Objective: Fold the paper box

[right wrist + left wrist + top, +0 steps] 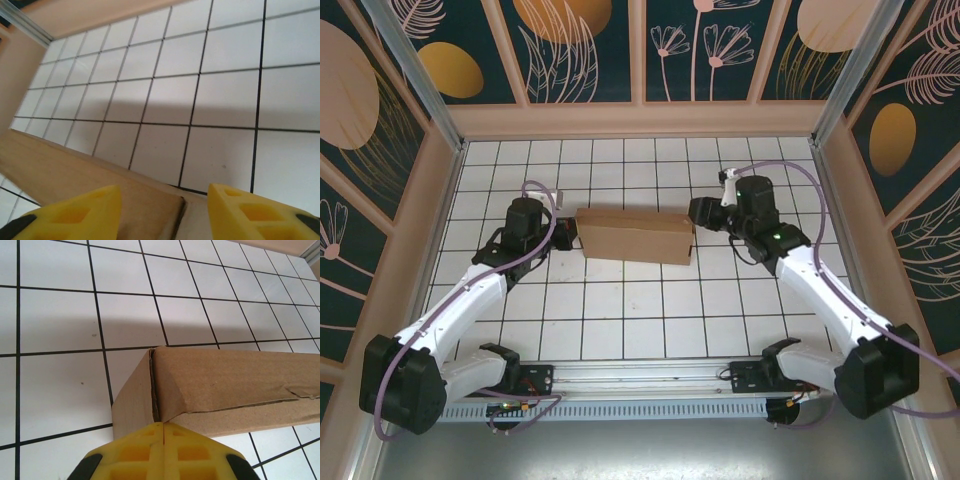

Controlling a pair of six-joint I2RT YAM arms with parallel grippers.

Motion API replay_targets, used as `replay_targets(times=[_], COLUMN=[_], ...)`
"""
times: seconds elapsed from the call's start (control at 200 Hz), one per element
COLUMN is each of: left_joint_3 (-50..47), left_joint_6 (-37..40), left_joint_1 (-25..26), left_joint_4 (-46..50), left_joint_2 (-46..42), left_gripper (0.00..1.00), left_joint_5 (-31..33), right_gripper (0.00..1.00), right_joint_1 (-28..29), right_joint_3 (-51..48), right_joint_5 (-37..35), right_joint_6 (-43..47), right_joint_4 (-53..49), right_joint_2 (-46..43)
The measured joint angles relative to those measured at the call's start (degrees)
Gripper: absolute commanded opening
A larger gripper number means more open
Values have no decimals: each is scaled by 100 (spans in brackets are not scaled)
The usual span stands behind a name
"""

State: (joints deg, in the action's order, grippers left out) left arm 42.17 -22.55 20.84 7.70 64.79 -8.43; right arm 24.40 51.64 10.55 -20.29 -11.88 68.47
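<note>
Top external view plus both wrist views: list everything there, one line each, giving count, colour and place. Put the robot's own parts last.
paper box: one, plain brown, folded into a long carton, lying mid-table between the two grippers.
table: one, white tiles with black grid lines, under everything.
wall panels: several, dark teal with orange and peach plant motifs, around the table.
cables: two, purple, one along each arm.
arms: two, white and black, reaching in from the near edge.
left gripper: one, yellow fingers, shut, at the box's left end.
right gripper: one, yellow fingers, open, at the box's right end.
</note>
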Motion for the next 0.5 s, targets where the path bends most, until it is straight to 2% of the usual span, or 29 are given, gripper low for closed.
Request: replay_targets(times=[0.05, 0.155, 0.25, 0.375, 0.5], left_joint_3=[0, 4, 4, 4, 4], left_joint_6=[-2, -39, -129, -240, -326], left_joint_1=[0, 2, 0, 0, 0], left_joint_4=[0, 17, 236, 468, 636], left_joint_2=[0, -7, -15, -122, -372], left_gripper=[0, 31, 47, 55, 54], left_joint_5=[-2, 17, 70, 98, 96], right_gripper=[43, 39, 38, 38, 38], right_joint_1=[61, 249, 323, 385, 411], right_joint_3=[-98, -369, -570, -839, -1005], right_joint_5=[-15, -87, -214, -385, -487], right_joint_6=[-76, -157, -181, -175, -175], right_joint_4=[28, 144, 402, 734, 951], right_joint_2=[26, 20, -44, -210, -308])
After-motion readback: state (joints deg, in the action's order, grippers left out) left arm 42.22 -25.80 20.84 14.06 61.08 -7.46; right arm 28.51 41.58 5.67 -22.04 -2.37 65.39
